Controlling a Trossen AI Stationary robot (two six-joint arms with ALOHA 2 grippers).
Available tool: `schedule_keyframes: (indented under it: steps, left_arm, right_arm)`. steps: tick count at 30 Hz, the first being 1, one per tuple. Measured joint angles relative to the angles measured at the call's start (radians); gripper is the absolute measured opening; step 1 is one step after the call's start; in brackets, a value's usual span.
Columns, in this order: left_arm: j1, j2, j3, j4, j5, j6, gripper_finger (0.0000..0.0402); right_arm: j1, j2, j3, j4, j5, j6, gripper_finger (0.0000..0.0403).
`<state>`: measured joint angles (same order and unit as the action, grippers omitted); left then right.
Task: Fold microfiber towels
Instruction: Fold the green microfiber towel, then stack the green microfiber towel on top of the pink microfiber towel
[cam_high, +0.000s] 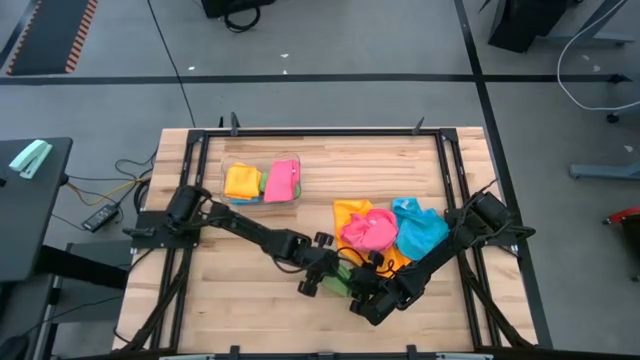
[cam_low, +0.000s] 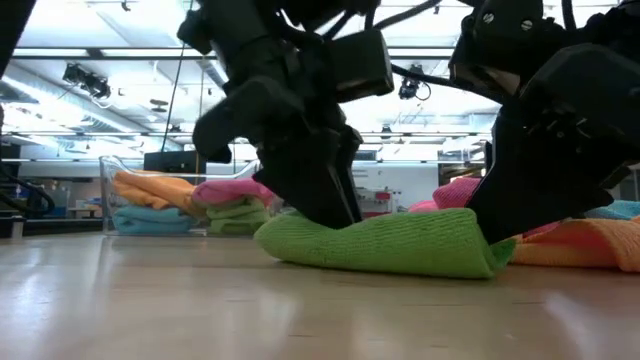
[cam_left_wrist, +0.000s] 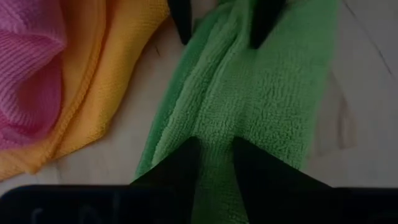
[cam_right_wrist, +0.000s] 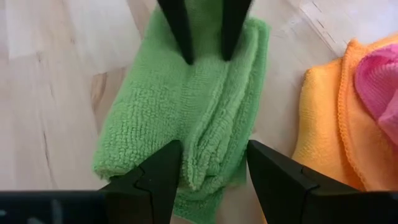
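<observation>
- Green towel (cam_low: 385, 245) lies nearest the low camera, folded into a thick bundle on the wooden table (cam_high: 250, 310), toward its front edge between the two arms.
- Left gripper (cam_left_wrist: 211, 158) is down on one end of the green towel; its fingers are part open over the cloth, not pinching it.
- Right gripper (cam_right_wrist: 211, 163) is on the opposite end, fingers spread to either side of the folded layers and pressed into the pile; whether it truly grips, cannot tell.
- Just beside the green towel: an orange towel (cam_high: 350, 212) lying loose, a crumpled pink towel (cam_high: 368, 232) on top of it, a blue towel (cam_high: 420, 228) touching both.
- Clear bin (cam_high: 262, 183) farther back holds folded towels: orange-yellow, pink, green, blue.
</observation>
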<state>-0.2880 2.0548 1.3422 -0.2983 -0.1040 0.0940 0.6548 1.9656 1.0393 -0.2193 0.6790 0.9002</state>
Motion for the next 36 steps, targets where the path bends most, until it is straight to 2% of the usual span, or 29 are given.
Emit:
schedule_keyframes:
  steps: [11,21,25,31,36]
  left_arm:
    - [-0.022,-0.028,0.001,-0.083,-0.027,0.07,0.0094]
    - [-0.081,-0.085,-0.002,-0.214,-0.12,0.068,0.0077]
    - [-0.13,-0.088,-0.002,-0.215,-0.219,0.042,0.0077]
    - [-0.228,-0.091,-0.002,-0.216,-0.513,-0.045,0.0107]
    - [-0.278,-0.091,-0.002,-0.229,-0.522,-0.022,0.0164]
  right_arm:
    - [0.002,0.0,0.0,-0.007,0.001,0.041,0.0196]
    - [0.002,0.0,0.0,-0.011,-0.004,0.074,0.0196]
    - [0.002,0.0,0.0,-0.012,-0.002,0.081,0.0196]
    - [0.001,0.0,0.0,-0.012,0.015,0.084,0.0196]
    - [-0.004,0.0,0.0,-0.012,0.016,0.084,0.0196]
